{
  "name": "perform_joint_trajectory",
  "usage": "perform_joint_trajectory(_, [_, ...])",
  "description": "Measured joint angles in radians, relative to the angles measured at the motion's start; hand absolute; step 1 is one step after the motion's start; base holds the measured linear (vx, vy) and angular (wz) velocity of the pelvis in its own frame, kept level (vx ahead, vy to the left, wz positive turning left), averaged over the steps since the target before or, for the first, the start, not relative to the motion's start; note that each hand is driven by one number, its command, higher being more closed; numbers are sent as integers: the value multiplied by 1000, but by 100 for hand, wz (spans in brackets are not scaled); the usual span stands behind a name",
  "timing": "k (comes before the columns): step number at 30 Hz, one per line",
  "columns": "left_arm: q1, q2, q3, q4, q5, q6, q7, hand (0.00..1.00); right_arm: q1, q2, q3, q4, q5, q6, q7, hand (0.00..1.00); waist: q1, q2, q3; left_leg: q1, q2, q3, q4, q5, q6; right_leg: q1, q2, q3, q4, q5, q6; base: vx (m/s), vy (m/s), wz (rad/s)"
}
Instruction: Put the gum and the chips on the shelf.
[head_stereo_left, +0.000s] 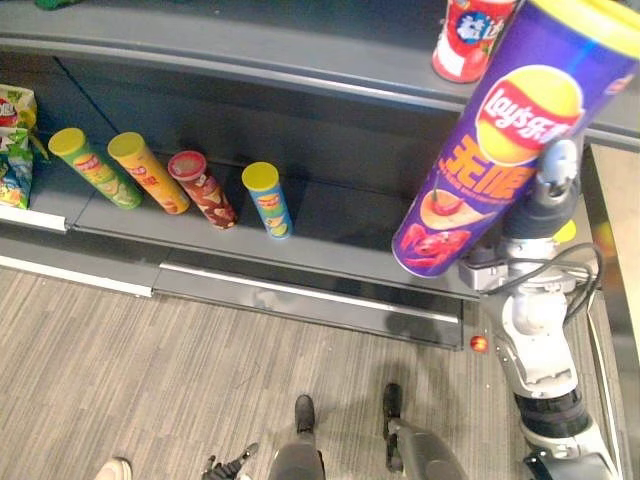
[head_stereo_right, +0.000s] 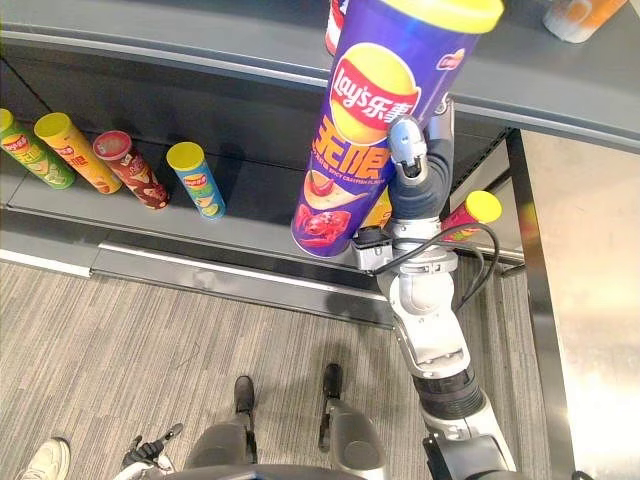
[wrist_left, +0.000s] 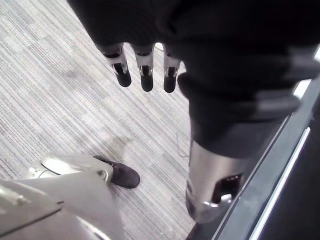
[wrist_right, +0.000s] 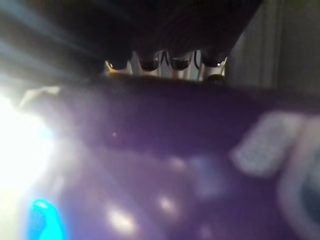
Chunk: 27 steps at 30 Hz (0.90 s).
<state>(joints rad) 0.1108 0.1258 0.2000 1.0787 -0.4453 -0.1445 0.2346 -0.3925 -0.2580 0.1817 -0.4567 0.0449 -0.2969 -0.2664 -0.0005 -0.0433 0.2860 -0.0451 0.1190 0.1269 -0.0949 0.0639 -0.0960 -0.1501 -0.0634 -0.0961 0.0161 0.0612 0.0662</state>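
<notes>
A tall purple chips can (head_stereo_right: 385, 120) with a yellow lid is held up in front of the grey upper shelf (head_stereo_left: 250, 50), tilted, its lid end near the shelf's front edge. My right hand (head_stereo_right: 418, 185) is shut on it, thumb across the front of the can. In the right wrist view the fingertips (wrist_right: 165, 62) wrap over the purple can (wrist_right: 165, 165). My left hand (wrist_left: 145, 70) hangs low over the carpet, fingers straight and holding nothing.
Several chips cans lean on the lower shelf (head_stereo_left: 340, 230): green (head_stereo_left: 95, 168), orange (head_stereo_left: 148, 172), red (head_stereo_left: 203, 188), blue (head_stereo_left: 268, 198). A red-white can (head_stereo_left: 470, 40) stands on the upper shelf. Snack bags (head_stereo_left: 15, 150) lie far left. A person's shoe (head_stereo_left: 113, 468) is on the floor.
</notes>
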Motion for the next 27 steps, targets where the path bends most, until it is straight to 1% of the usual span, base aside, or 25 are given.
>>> perform_joint_trajectory(2, [0,0,-6,19,0,0,2,0,-1,-1,43,0,-4,-1,16,100,1,0,0,0,0,0,0,0,0,0,0,0,-1,0,0,0,0,0])
perform_joint_trajectory(4, [0,0,-7,29,0,0,5,0,-1,-2,73,0,-9,-1,16,100,3,0,0,-1,0,-1,0,0,0,0,0,-1,-2,0,0,0,0,0])
perform_joint_trajectory(8, [1,0,-12,36,0,0,21,0,-19,-2,106,1,-42,-6,13,100,6,0,0,-4,-1,-3,0,0,0,0,0,-1,-6,1,1,0,0,0])
perform_joint_trajectory(11, [1,0,-26,34,0,0,24,0,-29,-1,133,1,-46,-14,14,100,6,0,0,-5,-1,-3,0,0,0,0,0,-1,-9,2,2,0,0,0])
perform_joint_trajectory(16, [0,-1,-46,34,0,0,25,0,-37,-2,206,1,-59,-12,37,100,5,1,0,-6,-1,-3,0,0,0,0,0,-1,-16,7,-2,10,-2,-1])
perform_joint_trajectory(21, [-1,-1,-58,35,-1,0,24,0,-45,0,277,35,-137,-12,58,100,7,4,2,-13,-2,-5,0,0,0,-4,0,-3,-15,7,-2,0,0,1])
perform_joint_trajectory(24, [-13,0,-67,36,-3,1,24,0,-60,-3,304,76,-189,-11,56,100,9,15,9,-27,-3,-11,0,0,0,-15,-1,-4,-14,7,-2,-8,-1,6])
perform_joint_trajectory(27, [-29,-2,-78,38,-3,2,24,0,-70,-9,318,107,-232,-11,56,100,18,33,19,-37,-4,-25,1,4,1,-23,-1,-11,-13,7,-2,11,-6,8])
